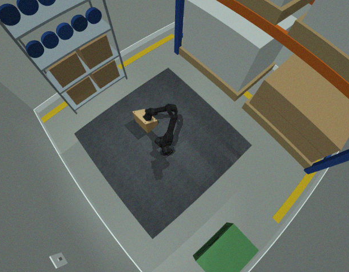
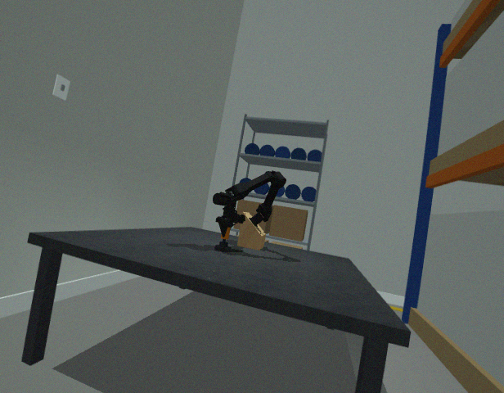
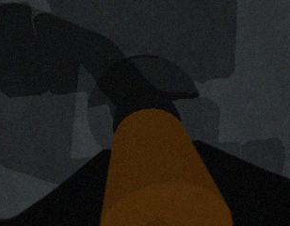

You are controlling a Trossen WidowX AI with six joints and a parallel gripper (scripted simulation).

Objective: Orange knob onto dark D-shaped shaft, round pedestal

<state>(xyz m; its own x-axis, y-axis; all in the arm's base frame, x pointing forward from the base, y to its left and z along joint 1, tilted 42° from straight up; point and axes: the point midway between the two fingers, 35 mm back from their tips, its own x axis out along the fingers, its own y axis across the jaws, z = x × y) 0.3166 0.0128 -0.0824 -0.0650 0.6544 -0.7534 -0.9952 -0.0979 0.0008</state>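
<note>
My gripper (image 2: 225, 237) (image 3: 152, 153) is shut on the orange knob (image 2: 227, 232) (image 3: 156, 165), one black finger on each side of it. The knob hangs down from the fingers above the round dark pedestal (image 2: 218, 248) (image 3: 170, 75), which stands on the table. In the wrist view the knob's far end overlaps the dark raised middle of the pedestal. In the exterior view the lower end is just above that middle part. The shaft is hidden, and I cannot tell whether its tip is in the hole. The arm hides the knob in the top view.
A light wooden block (image 1: 146, 125) (image 2: 249, 240) with a sloping top stands beside the pedestal on the dark table (image 1: 198, 175) (image 2: 285, 279). The arm's base is mounted on its slope. Shelving, racks with boxes and a green container stand farther off, around the table.
</note>
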